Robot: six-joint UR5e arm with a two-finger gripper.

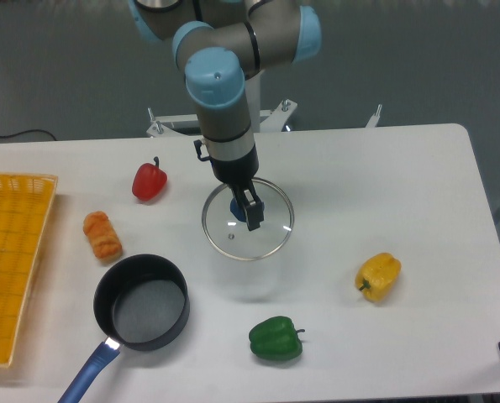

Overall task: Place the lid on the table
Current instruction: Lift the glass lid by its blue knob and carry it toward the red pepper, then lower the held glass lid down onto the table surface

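The round clear glass lid (266, 233) with a thin metal rim hangs above the white table (384, 176), its faint shadow falling on the tabletop below and slightly to the front. My gripper (243, 207) reaches down from above and is shut on the lid's blue centre knob, which is mostly hidden between the black fingers (253, 216). A small vent hole shows near the lid's front left. The lid sits roughly level, to the right of and behind the black saucepan (142, 301).
The black saucepan with a blue handle (86, 379) stands front left. A red pepper (149, 180), an orange item (102, 234), a green pepper (276, 338) and a yellow pepper (378, 276) lie around. A yellow-orange mesh tray (10, 260) is at the left edge.
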